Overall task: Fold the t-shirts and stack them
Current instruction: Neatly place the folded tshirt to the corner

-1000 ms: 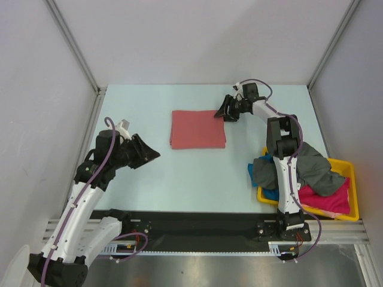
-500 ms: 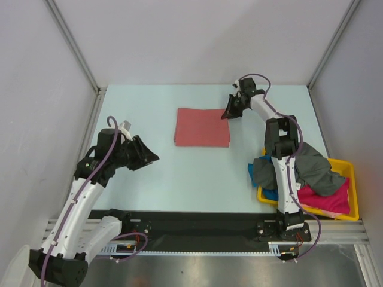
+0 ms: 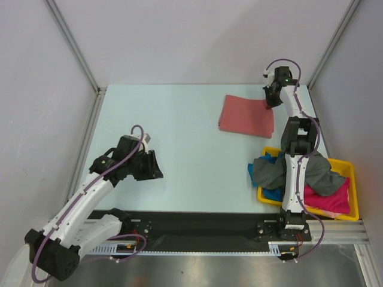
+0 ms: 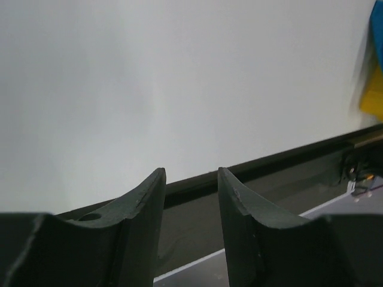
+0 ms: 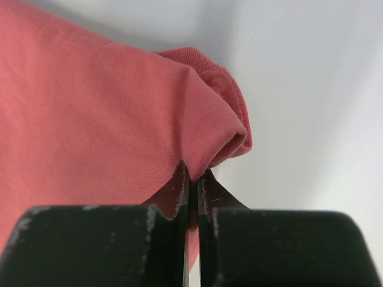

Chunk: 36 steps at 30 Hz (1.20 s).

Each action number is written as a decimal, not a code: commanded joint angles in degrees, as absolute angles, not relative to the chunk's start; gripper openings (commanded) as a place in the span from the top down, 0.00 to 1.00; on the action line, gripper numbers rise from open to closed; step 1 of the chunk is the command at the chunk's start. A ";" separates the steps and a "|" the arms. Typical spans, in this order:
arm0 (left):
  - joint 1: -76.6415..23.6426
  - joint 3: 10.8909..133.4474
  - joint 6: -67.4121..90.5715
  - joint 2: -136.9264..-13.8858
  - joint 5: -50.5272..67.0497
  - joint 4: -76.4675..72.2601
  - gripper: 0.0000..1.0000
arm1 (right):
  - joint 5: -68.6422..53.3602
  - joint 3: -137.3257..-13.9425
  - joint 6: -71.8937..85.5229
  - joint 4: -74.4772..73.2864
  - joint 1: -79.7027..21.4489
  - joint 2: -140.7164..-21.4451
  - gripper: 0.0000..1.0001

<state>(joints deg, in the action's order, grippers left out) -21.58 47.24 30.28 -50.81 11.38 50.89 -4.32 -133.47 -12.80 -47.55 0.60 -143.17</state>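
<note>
The right gripper (image 5: 192, 178) is clenched on the far right corner of the salmon-red t-shirt (image 3: 246, 116), likely to place it as the stack's base. It lies folded, a flat rectangle slightly askew, far right on the surface (image 3: 179, 113). The left gripper (image 3: 155, 167) hangs parted and empty, near left, clear of the work
</note>
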 commanded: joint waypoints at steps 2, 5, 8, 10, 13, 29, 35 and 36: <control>-28.81 48.51 25.41 -54.83 9.93 48.43 0.54 | 2.46 -138.43 -25.31 -45.45 3.86 -143.88 1.00; -30.14 52.64 23.65 -57.04 8.35 50.09 0.51 | 2.20 -138.52 -25.66 -42.63 6.15 -144.05 1.00; -30.32 55.45 23.12 -59.58 7.56 51.15 0.51 | 0.97 -138.78 -28.03 -40.00 7.82 -145.45 1.00; -30.32 56.60 22.94 -60.91 7.39 51.68 0.51 | 0.70 -140.00 -29.43 -38.59 8.52 -146.86 1.00; -30.24 57.92 22.68 -61.78 6.07 53.35 0.51 | 2.46 -139.93 -31.02 -34.04 9.40 -147.65 1.00; -21.89 63.45 23.11 -64.07 8.26 58.45 0.45 | 4.83 -143.61 -40.25 -14.16 12.22 -153.45 1.00; -20.66 64.07 23.91 -65.04 9.14 58.62 0.45 | 3.34 -145.11 -41.83 -12.04 13.18 -154.78 1.00; -20.65 64.16 23.99 -65.21 9.23 58.71 0.45 | 3.25 -145.11 -41.92 -11.78 13.44 -154.69 1.00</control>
